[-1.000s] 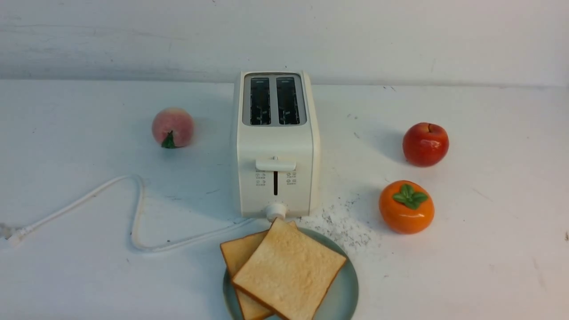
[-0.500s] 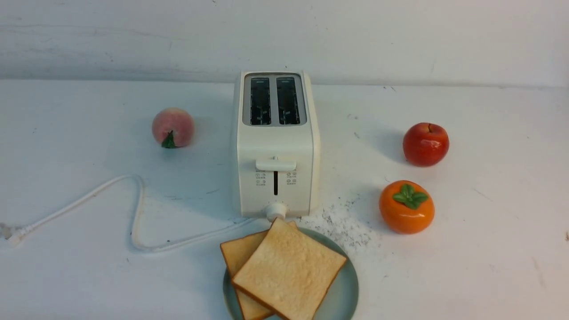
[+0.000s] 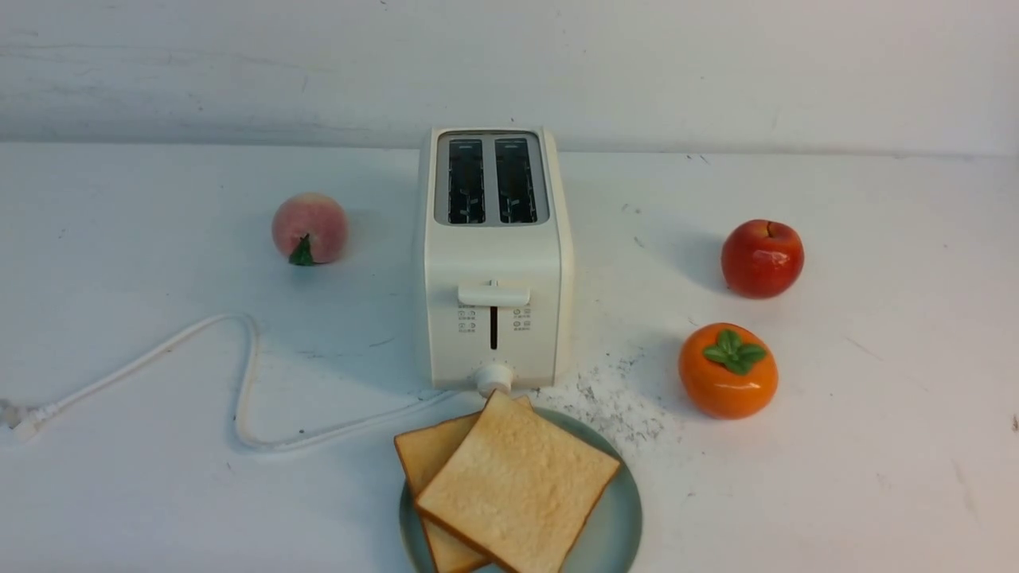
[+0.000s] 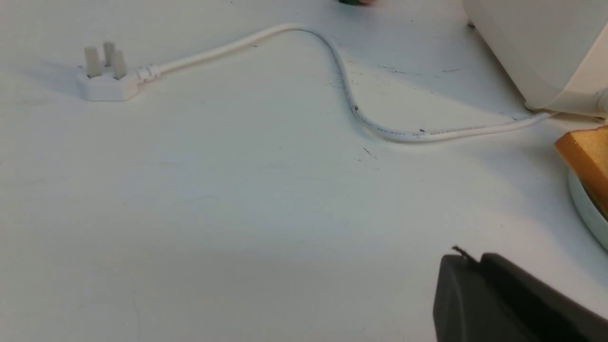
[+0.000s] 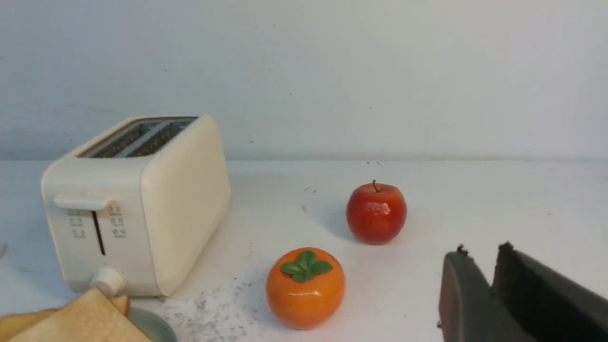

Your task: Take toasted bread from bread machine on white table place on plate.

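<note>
Two slices of toasted bread lie overlapped on the plate (image 3: pixel 617 525) at the near edge of the white table (image 3: pixel 876 446); the upper slice (image 3: pixel 517 481) covers most of the lower one (image 3: pixel 426 458). The bread machine (image 3: pixel 493 263) stands just behind, both slots empty, lever up. Neither gripper shows in the front view. My left gripper (image 4: pixel 468 259) is shut and empty, low over bare table, left of the plate's rim (image 4: pixel 584 209) and a toast corner (image 4: pixel 586 152). My right gripper (image 5: pixel 482 251) is slightly open and empty, right of the persimmon.
A peach (image 3: pixel 310 228) sits left of the bread machine. A red apple (image 3: pixel 762 259) and an orange persimmon (image 3: pixel 728 371) sit to its right. The white cord (image 3: pixel 239 382) loops left to its plug (image 4: pixel 107 80). Dark specks (image 3: pixel 617 406) lie by the plate.
</note>
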### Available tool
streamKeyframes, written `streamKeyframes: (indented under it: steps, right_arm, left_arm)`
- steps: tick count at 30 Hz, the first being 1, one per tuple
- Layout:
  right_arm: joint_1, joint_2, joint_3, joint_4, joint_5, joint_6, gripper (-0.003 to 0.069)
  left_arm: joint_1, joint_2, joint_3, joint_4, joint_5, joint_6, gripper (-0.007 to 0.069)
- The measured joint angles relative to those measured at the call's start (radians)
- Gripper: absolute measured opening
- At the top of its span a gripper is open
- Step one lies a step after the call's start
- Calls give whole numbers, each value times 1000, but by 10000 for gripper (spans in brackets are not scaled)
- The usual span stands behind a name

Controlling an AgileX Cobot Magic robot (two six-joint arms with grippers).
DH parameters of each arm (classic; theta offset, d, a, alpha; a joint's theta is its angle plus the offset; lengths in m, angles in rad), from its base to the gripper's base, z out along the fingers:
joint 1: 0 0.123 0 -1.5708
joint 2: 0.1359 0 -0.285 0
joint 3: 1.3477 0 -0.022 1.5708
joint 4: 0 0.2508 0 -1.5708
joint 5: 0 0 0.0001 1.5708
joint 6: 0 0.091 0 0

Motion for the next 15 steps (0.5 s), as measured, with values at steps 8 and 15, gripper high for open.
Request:
streamKeyframes:
  steps: [8, 15]
  right_arm:
    - [0, -1, 165, -294, -39, 213, 106]
    - [0, -29, 246, -422, 59, 430, 110]
  left_arm:
    - [0, 0, 0, 0, 1, 0, 39]
    - [0, 0, 0, 0, 2, 0, 48]
